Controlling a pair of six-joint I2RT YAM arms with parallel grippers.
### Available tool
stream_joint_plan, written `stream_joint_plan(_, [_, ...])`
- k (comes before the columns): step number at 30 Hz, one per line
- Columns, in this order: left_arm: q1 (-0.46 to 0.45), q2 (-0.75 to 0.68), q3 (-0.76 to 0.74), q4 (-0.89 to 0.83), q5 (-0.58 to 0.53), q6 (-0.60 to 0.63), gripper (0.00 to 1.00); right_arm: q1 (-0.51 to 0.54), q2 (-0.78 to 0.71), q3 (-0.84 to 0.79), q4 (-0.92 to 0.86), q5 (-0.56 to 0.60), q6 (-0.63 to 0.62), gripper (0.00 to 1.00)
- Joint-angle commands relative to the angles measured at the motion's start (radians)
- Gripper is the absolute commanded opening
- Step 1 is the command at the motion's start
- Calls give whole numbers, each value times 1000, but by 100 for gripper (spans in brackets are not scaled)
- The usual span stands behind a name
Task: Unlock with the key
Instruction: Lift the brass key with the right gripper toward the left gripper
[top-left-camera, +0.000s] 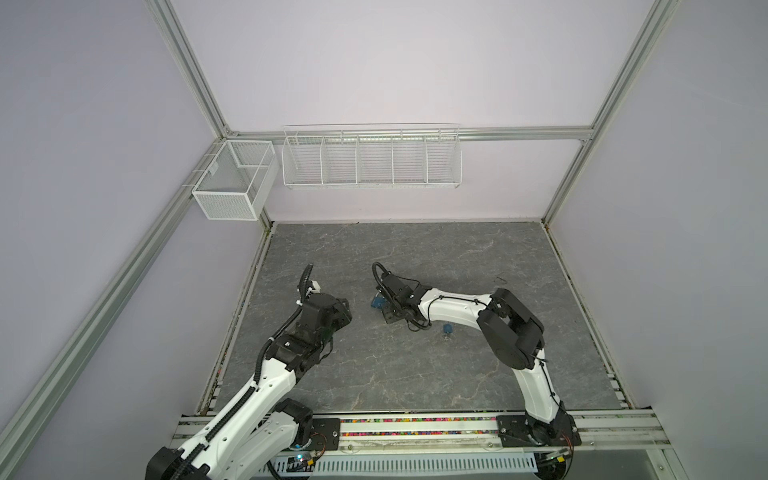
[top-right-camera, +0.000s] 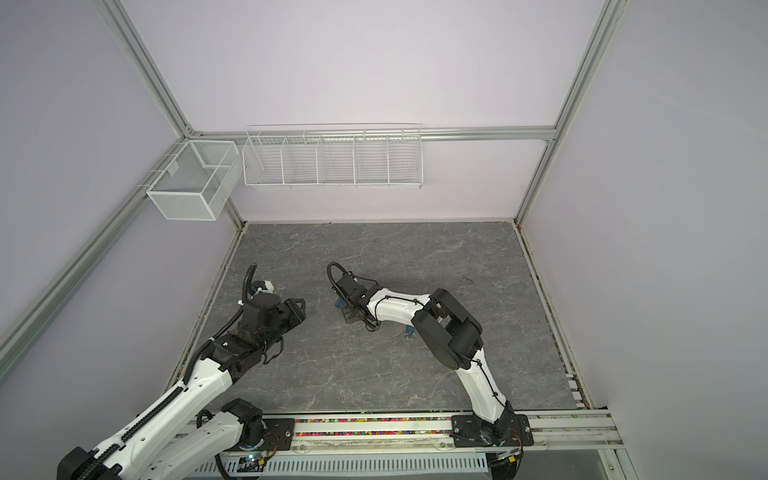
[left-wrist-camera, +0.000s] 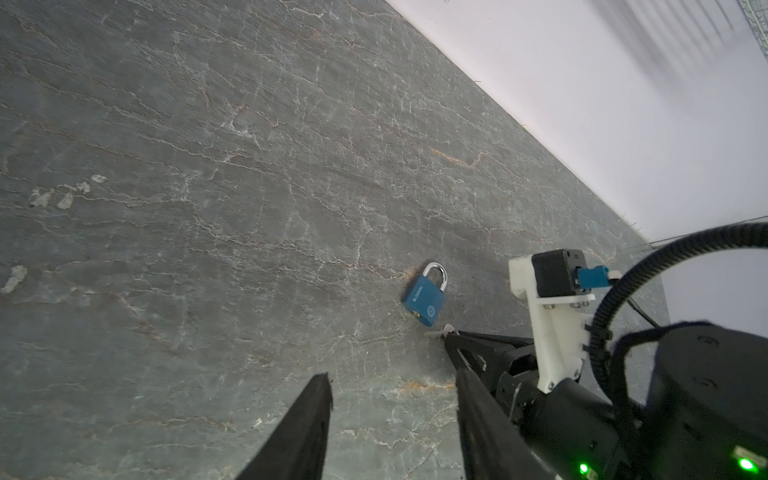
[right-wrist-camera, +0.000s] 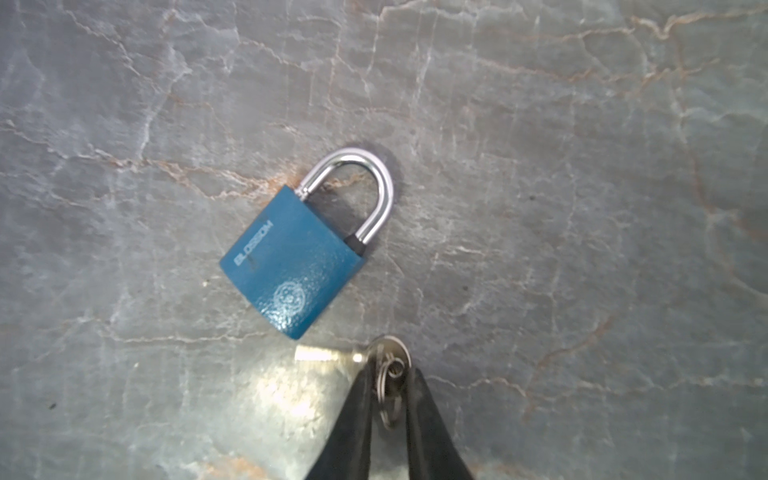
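Padlock (right-wrist-camera: 291, 266): blue body with a silver shackle, lying flat on the grey tabletop (top-left-camera: 415, 374). It is near the middle, a little toward the left edge, and also shows in the left wrist view (left-wrist-camera: 424, 301) and in a top view (top-left-camera: 377, 302).
Padlock long axis: runs from the keyhole end to the shackle. The shackle end seems turned toward the far edge of the tabletop and the keyhole end toward the near edge.
Shackle: both legs meet the body.
Key (right-wrist-camera: 328, 354): silver, just beside the corner of the padlock's keyhole end. The blade lies slantwise to the padlock's long axis, out of line with the keyhole, its tip passing that corner.
Split ring (right-wrist-camera: 388, 409): hangs from the key's head, between the fingers.
Right gripper (right-wrist-camera: 390, 372): low over the tabletop, its black fingers (right-wrist-camera: 357, 415) drawn close together and pinching the key's head.
Left gripper (left-wrist-camera: 390, 376): well apart from the padlock, toward the left edge, fingers spread with nothing between them. It also shows in both top views (top-left-camera: 343, 309) (top-right-camera: 299, 309).
Small blue object (top-left-camera: 446, 329): on the tabletop beside the right arm, too small to identify.
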Motion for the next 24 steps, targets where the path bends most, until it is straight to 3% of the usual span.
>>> stream_joint_plan(1, [8, 5, -1, 17, 9, -12, 49, -9, -25, -39, 7, 9, -30, 17])
stream_joint_plan(11, [8, 11, 2, 22, 18, -27, 49, -23, -78, -78, 56, -29, -39, 6])
stream_joint_plan(24, [8, 1, 3, 68, 103, -93, 52, -28, -222, -167, 112, -161, 38, 6])
